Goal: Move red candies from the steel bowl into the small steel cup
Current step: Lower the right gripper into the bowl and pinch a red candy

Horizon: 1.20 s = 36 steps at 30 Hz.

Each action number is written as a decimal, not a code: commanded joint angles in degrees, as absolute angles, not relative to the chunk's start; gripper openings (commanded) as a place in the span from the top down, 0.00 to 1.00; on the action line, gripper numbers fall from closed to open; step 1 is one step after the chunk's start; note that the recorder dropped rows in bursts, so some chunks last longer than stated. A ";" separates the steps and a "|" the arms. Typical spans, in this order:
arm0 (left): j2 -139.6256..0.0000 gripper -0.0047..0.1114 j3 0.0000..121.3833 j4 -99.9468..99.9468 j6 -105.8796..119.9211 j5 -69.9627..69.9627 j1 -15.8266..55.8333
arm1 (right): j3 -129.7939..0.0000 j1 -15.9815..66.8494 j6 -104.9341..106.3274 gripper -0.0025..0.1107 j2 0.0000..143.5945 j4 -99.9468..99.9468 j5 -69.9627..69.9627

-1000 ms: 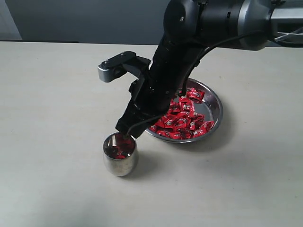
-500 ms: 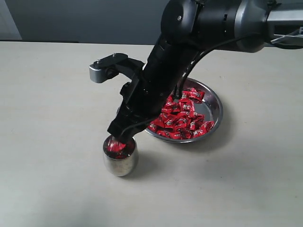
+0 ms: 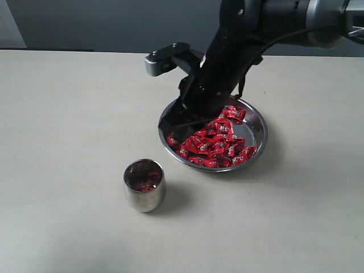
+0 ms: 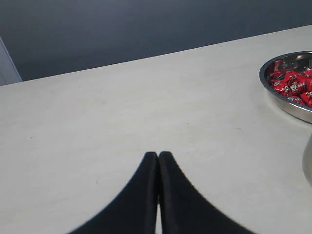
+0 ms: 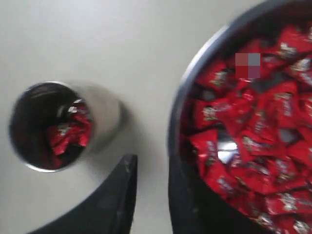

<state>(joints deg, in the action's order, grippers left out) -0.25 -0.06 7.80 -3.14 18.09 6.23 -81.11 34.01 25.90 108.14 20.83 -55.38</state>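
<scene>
R gripper (image 5: pixel 151 183), parted & empty, hung at steel bowl (image 5: pixel 195 68) rim; red candies (image 5: pixel 243 146) just beyond one finger, small steel cup (image 3: pixel 145 196) opposite.

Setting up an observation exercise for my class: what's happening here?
The right gripper hangs over the rim of the steel bowl, jaws apart and empty. Most red candies lie in the bowl; a few sit in the small steel cup beside it. The left gripper is shut and empty over the table.

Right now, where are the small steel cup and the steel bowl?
small steel cup (image 3: pixel 144 199), exterior view, front of the outer wall.
steel bowl (image 3: pixel 255 127), exterior view, bare inner wall, right side.
</scene>
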 commanded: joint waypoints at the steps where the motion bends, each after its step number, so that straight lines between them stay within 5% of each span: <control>1: 0.00 0.96 0.00 7.76 -3.46 17.69 6.66 | -81.43 27.52 23.61 0.76 108.64 18.71 -53.49; 36: 0.00 0.96 0.00 7.76 -3.46 17.69 6.66 | -81.43 24.00 5.59 0.76 117.49 -6.28 -35.26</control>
<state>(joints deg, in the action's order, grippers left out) -0.25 -0.06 7.80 -3.14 18.09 6.23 -81.21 24.29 6.19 117.58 -3.44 -35.96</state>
